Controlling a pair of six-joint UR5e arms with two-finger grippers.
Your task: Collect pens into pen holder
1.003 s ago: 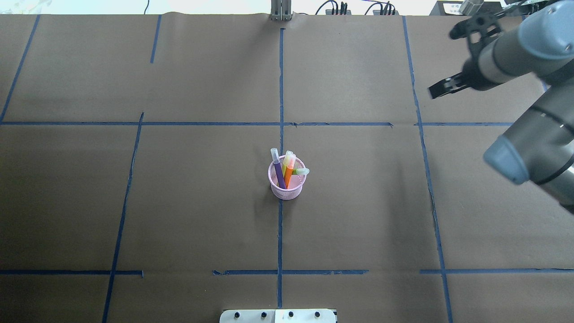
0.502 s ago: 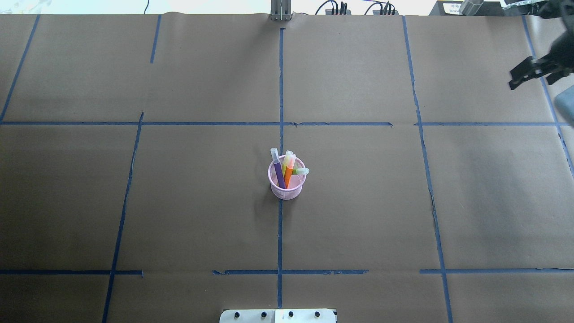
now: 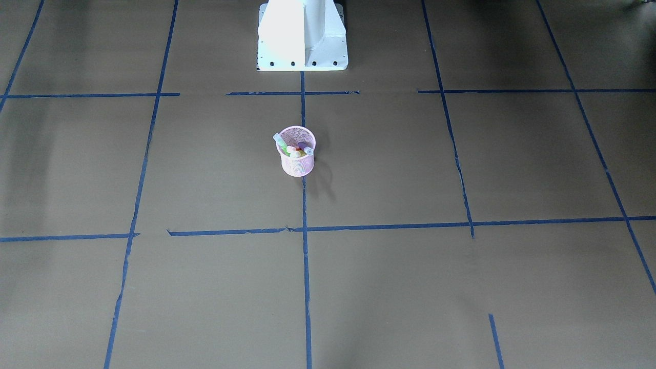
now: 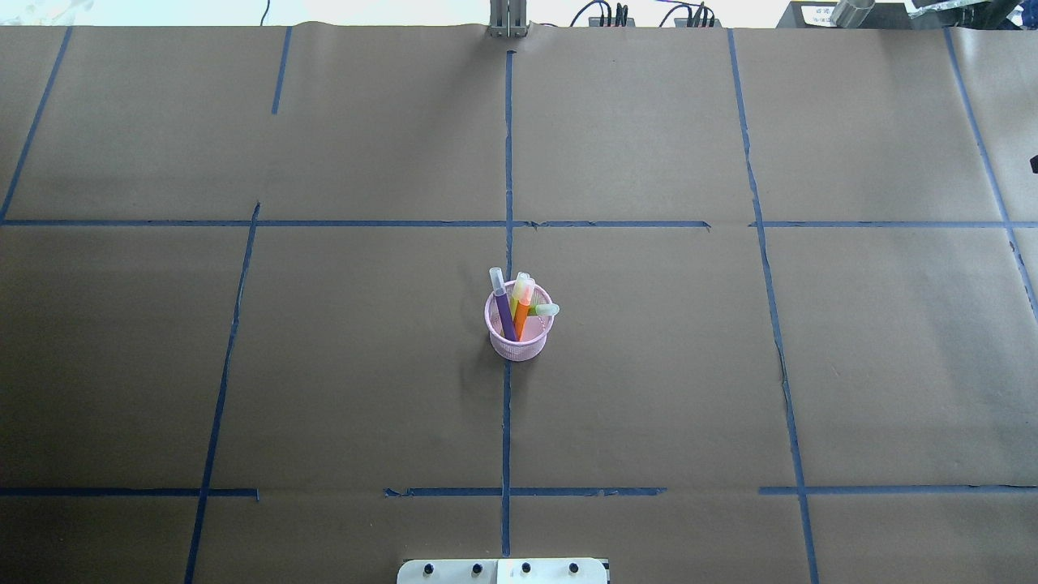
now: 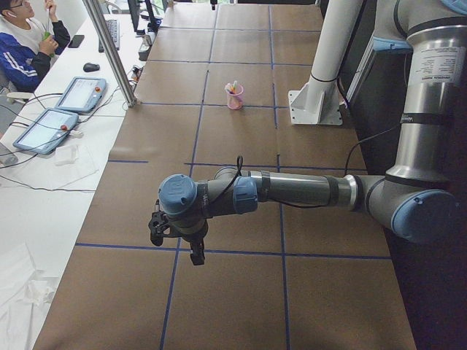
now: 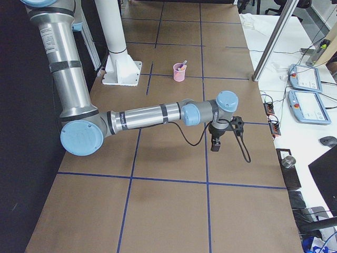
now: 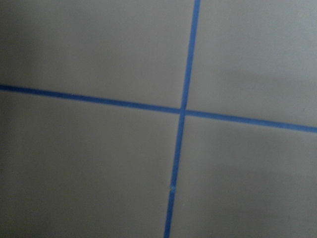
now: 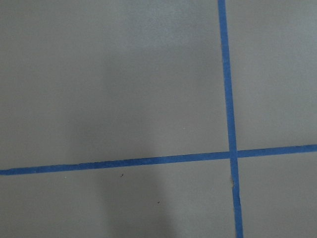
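- Front-facing: the pen holder [image 3: 297, 160] stands mid-counter [image 3: 461, 287], pens [image 3: 293, 150] inside.
- Overhead: purple pen [image 4: 503, 311], orange pen [image 4: 523, 311] and green pen [image 4: 546, 310] all lean in it; I judge collecting complete.
- Left side: left gripper [image 5: 195, 255] hangs well apart from it; it is open.
- Right side: right gripper [image 6: 215, 145] likewise; open.
- Wrists: taped counter only; next I would simply park.

Brown paper [image 4: 649, 122] covers the table, marked into a grid by blue tape lines [image 4: 507, 422]. Seen from the left end, a slanted aluminium post [image 5: 109, 51] rises at the table's edge. Beside it a white bench [image 5: 44, 182] holds a touchscreen pendant [image 5: 80, 93], a second pendant [image 5: 45, 130], a mouse [image 5: 90, 67] and a keyboard [image 5: 112, 33]. A seated person [image 5: 25, 51] in a blue and white jacket is at the far left corner.
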